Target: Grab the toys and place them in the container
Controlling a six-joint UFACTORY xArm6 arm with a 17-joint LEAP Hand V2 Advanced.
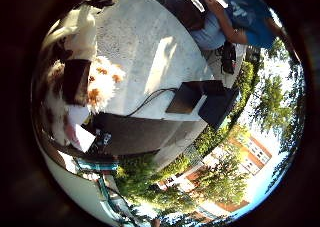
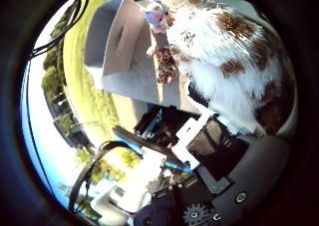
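A fluffy white and brown plush toy (image 2: 231, 49) fills much of the right thumb side palm view, close against the palm. My hand's black and white fingers (image 2: 195, 136) curl up against it. In the right little finger side palm view the same plush toy (image 1: 98, 83) shows with a black finger (image 1: 75, 79) across it. A grey open container (image 2: 122, 49) stands right beside the plush toy. A small pink and purple toy (image 2: 157, 17) shows by the container's rim.
A pale concrete patio (image 1: 140, 37) lies beyond the hand. A person in a blue top (image 1: 235, 17) sits at its far side. Dark flat objects (image 1: 205, 99) lie at the patio's edge by green bushes (image 1: 215, 137). Grass (image 2: 85, 82) lies behind the container.
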